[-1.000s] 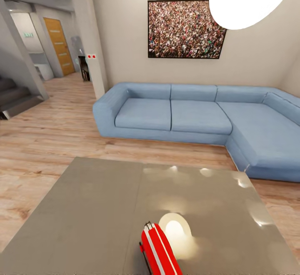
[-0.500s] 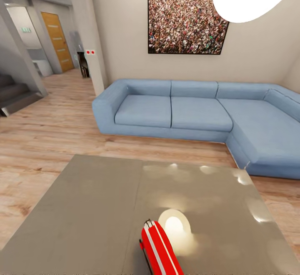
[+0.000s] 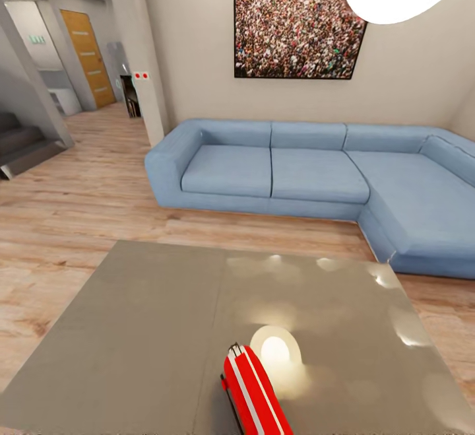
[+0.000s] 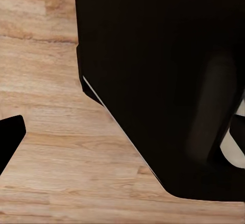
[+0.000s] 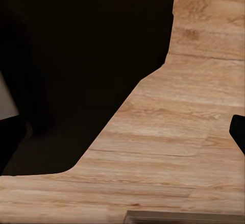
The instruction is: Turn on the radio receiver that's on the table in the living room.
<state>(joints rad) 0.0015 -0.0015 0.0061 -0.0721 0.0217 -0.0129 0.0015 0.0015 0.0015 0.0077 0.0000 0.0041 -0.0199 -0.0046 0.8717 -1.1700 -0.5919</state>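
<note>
Red radio receiver (image 3: 254, 392) stands on the table (image 3: 145, 329) edge, so approach slowly; whether either pincer is open, I cannot tell.

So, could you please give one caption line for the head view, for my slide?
Red radio receiver standing on edge on the glossy grey table, with blue sofa and crowd picture beyond.
</note>
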